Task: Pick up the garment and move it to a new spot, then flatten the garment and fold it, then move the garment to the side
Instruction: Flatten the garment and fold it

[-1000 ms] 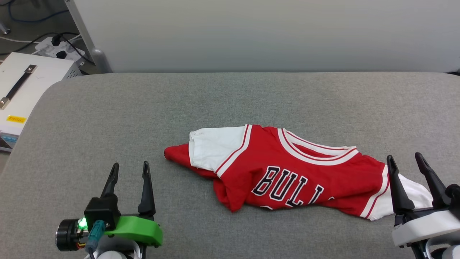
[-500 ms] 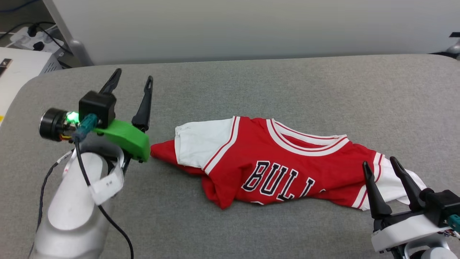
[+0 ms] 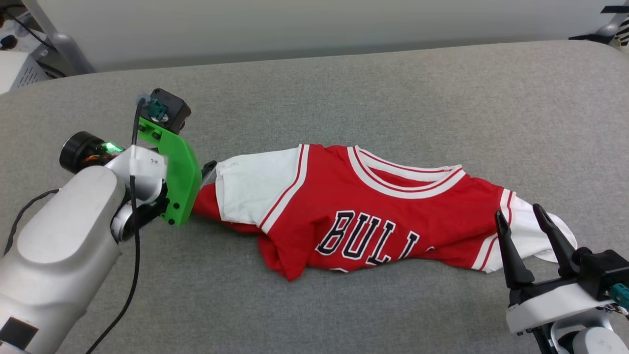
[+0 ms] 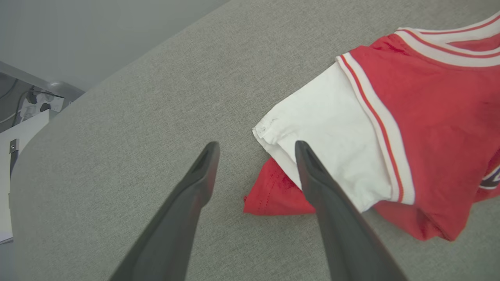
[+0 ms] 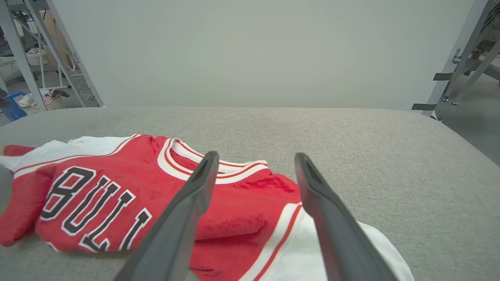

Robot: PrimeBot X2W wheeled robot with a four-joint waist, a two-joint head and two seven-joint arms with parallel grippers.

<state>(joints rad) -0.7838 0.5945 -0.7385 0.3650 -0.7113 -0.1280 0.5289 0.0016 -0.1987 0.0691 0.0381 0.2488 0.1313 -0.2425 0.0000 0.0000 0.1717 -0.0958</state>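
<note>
The garment (image 3: 373,216) is a red jersey with white sleeves and black "BULL" lettering, lying crumpled across the grey padded table (image 3: 344,83). My left gripper (image 3: 206,169) is tipped down at its left end, mostly hidden behind its green mount. In the left wrist view the left gripper (image 4: 256,145) is open, and its right finger (image 4: 324,195) overlaps the white left sleeve (image 4: 332,128). My right gripper (image 3: 518,214) stands open at the garment's right sleeve (image 3: 545,236). In the right wrist view the right gripper (image 5: 256,156) straddles the garment (image 5: 117,187) near the collar.
A pale wall panel (image 3: 295,24) runs behind the table. A white box (image 3: 14,69) and cables sit off the far left corner. Metal frame legs (image 5: 457,58) stand beyond the right end. Bare grey surface lies ahead of and behind the garment.
My left arm has reached forward and turned right, bringing its fingers down to the garment's left sleeve. The head camera has shifted. The right gripper stays by the right sleeve.
</note>
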